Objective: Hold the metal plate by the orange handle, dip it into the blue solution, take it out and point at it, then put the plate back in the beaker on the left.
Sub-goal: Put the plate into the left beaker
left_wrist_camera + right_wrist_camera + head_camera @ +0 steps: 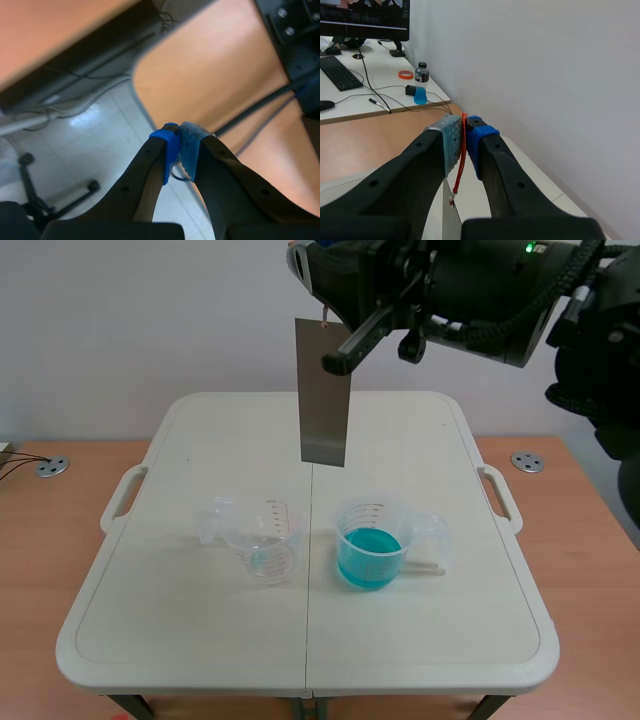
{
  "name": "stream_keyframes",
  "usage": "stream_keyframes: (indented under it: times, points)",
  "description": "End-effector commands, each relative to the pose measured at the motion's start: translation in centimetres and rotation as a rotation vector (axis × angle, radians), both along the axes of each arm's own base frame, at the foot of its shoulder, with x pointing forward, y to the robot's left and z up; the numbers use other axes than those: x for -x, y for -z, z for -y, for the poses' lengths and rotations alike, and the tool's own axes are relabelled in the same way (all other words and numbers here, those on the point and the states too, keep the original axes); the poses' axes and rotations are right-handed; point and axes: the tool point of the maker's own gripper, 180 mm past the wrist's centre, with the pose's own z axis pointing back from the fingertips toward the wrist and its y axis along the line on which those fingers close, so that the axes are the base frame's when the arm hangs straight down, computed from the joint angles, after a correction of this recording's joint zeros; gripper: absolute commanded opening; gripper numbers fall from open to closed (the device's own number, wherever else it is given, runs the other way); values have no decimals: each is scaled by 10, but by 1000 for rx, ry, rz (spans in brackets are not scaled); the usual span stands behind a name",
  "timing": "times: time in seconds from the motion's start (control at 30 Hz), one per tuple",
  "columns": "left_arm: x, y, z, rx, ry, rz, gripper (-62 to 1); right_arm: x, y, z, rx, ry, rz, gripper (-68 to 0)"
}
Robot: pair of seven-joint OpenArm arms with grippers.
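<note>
A long grey metal plate (323,392) hangs upright in the air from a thin orange handle (325,318). My right gripper (328,312), on the arm raised across the top, is shut on that handle. In the right wrist view the orange handle (463,150) is pinched between the pads of the right gripper (465,126), with the plate's top (449,225) just below. The plate's lower edge hangs above and behind the gap between two beakers. The left beaker (262,540) is clear, the right beaker (370,545) holds blue solution. My left gripper (179,150) is shut on nothing, off the table.
Both beakers stand on a white folding table (200,660) set on a wooden desk (50,540). The left wrist view looks down at floor tiles and cables past a desk edge. A bottle (421,82) stands on a far desk beside the wall.
</note>
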Motion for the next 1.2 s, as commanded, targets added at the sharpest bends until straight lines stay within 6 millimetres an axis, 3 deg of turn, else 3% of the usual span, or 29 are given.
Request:
stream_keyframes:
  times: [0.0, 0.33, 0.5, 1.17]
  points:
    - [5, 2, 11, 17, -1, 2, -593, -4, -12, -5, -30, -12, 23, -662]
    - [54, 18, 58, 85, 25, -98, -592, -17, 4, -32, -63, -45, -58, -662]
    - [65, 19, 76, 126, 50, -127, -592, -20, 17, -44, -59, -53, -96, -662]
    - [75, 25, 70, 101, 51, -171, -593, -8, 26, -80, -50, -121, -135, -662]
